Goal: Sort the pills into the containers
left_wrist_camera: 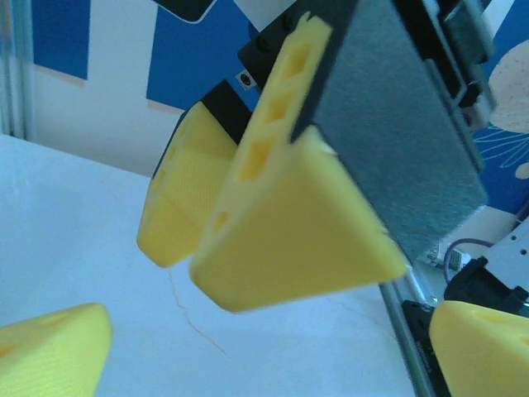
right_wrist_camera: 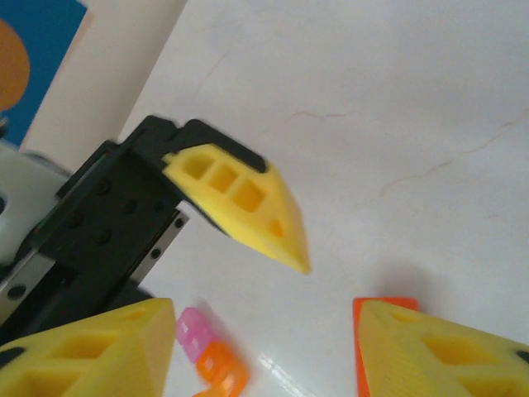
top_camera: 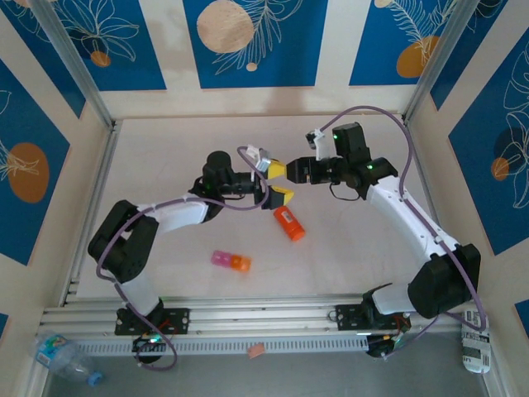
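Nearest to me, off the front edge of the table [top_camera: 347, 265], a clear plastic bottle [top_camera: 62, 354] with a blue cap lies beside my left base.

On the table the containers [top_camera: 231, 260] come first. They are a short strip of joined cubes, pink toward my left and orange toward my right, lying on the white surface. The strip is well apart from both claws and touched by neither. My right wrist camera shows it low in the frame beside one of my own fingers, with a pink cube above an orange one.

A little beyond the strip and to the right, an orange bottle [top_camera: 289, 224] seems to lie on its side, slanted across the table.

Past the bottle, my left claw [top_camera: 274, 179] reaches in from the left. Its yellow fingers are spread apart and hold nothing. One finger sits just past the bottle's far end, and does not touch it.

My right claw [right_wrist_camera: 264, 304] comes in from the right to face it, with its fingers also parted and empty. Its tips point toward the gap of my left claw, and my left wrist camera shows them close ahead of my own fingers. I cannot tell whether the two claws touch.

Farthest off stands the wall [top_camera: 248, 41], with blue panels carrying pale leaf shapes and orange circles.
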You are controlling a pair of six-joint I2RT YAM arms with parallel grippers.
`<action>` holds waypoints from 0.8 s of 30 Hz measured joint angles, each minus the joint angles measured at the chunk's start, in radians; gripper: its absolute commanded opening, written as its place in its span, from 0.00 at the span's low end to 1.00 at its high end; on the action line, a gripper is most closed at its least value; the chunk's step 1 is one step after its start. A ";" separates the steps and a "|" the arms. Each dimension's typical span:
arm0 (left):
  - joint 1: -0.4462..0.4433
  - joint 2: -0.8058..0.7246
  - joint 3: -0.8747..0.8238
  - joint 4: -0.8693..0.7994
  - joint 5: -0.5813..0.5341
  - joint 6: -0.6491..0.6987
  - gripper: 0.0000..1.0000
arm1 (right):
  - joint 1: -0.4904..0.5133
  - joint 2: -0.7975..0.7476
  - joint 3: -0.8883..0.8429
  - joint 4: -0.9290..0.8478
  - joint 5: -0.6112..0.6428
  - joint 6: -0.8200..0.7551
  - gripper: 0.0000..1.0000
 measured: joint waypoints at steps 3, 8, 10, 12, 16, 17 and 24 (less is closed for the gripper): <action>0.001 -0.032 -0.034 0.006 -0.046 0.023 1.00 | -0.014 -0.003 -0.010 0.008 0.033 0.008 0.70; 0.004 -0.075 -0.105 0.037 -0.149 0.048 1.00 | -0.018 -0.016 -0.097 0.024 0.069 0.027 0.72; 0.006 -0.092 -0.129 0.040 -0.188 0.058 1.00 | -0.018 -0.024 -0.136 0.023 0.076 0.034 0.72; 0.014 -0.113 -0.147 0.043 -0.219 0.072 1.00 | -0.018 -0.027 -0.163 0.022 0.079 0.041 0.72; 0.035 -0.139 -0.161 0.080 -0.252 0.074 1.00 | -0.010 -0.029 -0.180 0.023 0.082 0.048 0.72; 0.041 -0.143 -0.167 0.098 -0.260 0.070 1.00 | -0.003 -0.031 -0.182 0.023 0.082 0.048 0.72; 0.084 -0.157 -0.212 0.150 -0.317 0.008 1.00 | 0.130 -0.032 -0.187 0.004 0.100 0.041 0.77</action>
